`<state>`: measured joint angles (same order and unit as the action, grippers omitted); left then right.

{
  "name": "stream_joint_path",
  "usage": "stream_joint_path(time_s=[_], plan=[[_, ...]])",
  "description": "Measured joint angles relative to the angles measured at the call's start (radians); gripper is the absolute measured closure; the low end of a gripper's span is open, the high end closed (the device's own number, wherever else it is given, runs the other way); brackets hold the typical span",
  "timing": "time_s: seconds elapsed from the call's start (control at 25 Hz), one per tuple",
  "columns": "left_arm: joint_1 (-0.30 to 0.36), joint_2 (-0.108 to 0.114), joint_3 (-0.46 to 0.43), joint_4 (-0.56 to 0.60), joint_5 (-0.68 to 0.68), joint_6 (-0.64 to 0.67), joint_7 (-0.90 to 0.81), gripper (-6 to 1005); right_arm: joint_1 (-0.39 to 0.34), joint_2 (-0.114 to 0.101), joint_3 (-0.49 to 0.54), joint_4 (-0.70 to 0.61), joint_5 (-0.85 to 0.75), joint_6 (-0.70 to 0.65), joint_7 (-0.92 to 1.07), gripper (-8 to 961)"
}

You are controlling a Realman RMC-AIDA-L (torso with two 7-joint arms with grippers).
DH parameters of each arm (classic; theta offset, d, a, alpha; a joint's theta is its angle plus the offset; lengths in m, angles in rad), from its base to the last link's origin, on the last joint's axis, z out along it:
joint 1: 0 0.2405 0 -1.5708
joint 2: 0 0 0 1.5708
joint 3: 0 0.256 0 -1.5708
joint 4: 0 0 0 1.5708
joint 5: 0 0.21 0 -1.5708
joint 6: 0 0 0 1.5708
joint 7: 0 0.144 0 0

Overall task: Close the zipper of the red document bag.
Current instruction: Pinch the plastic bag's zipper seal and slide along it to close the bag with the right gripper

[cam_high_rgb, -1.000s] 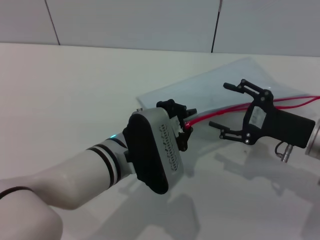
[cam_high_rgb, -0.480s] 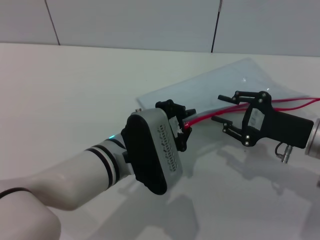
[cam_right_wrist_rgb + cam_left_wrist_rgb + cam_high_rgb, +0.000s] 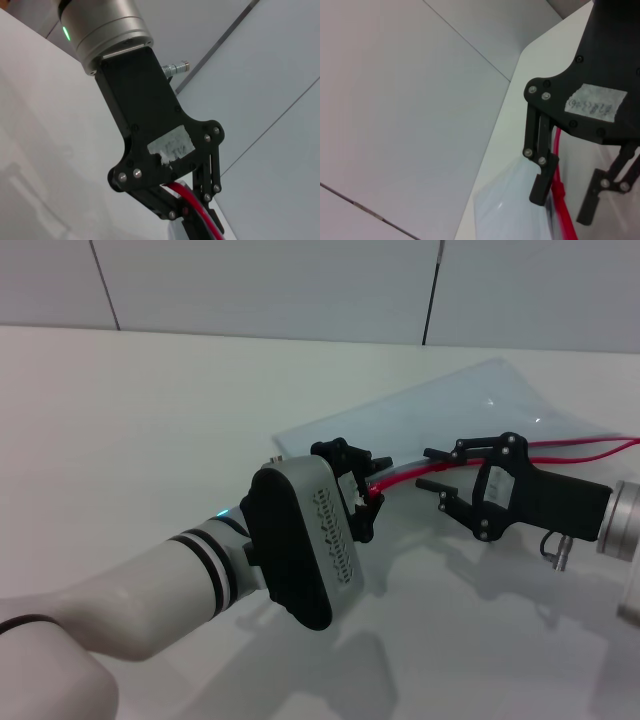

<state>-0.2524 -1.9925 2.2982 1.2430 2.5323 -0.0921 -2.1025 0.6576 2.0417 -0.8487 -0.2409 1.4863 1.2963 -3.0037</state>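
The red document bag has its zipper edge held up off the white table, a pale translucent pouch at the back right. Its zipper runs as a red strip along the near edge and splits into two lines at the far right. A small red slider shows between my right gripper's fingers. My left gripper is shut on the zipper's left end, and the right wrist view shows this grip too. My right gripper hovers just right of it, open, one finger on each side of the red strip. In the left wrist view, the right gripper straddles the zipper.
The white table stretches wide to the left and front. A pale panelled wall rises behind its far edge. My left forearm crosses the lower left of the head view.
My right gripper has slid left along the zipper toward the left gripper, and its fingers have narrowed around the red strip. The left gripper has held still.
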Motion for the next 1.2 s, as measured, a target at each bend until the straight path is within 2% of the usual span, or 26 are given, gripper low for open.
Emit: stream_joint_path(time_s=[0.2,0.4,0.64,0.84,1.2], plan=[[0.000,0.000,0.000,0.000,0.000,0.000,0.000,956,0.002,0.000,-0.001,0.000,0.003,0.002,0.000,630],[-0.001,0.000,0.000,0.000,0.000,0.000,0.000,957,0.002,0.000,-0.001,0.000,-0.001,0.001,0.000,727],[-0.003,0.000,0.000,-0.001,-0.002,0.000,-0.001,958,0.003,0.000,-0.001,0.000,0.001,0.003,0.000,748],[-0.005,0.000,0.000,-0.002,-0.003,0.000,-0.002,959,0.003,0.000,-0.001,0.004,0.005,0.003,0.000,872],[-0.007,0.000,0.000,-0.002,-0.001,0.000,-0.002,961,0.004,0.002,0.007,0.009,0.007,-0.004,0.001,876]])
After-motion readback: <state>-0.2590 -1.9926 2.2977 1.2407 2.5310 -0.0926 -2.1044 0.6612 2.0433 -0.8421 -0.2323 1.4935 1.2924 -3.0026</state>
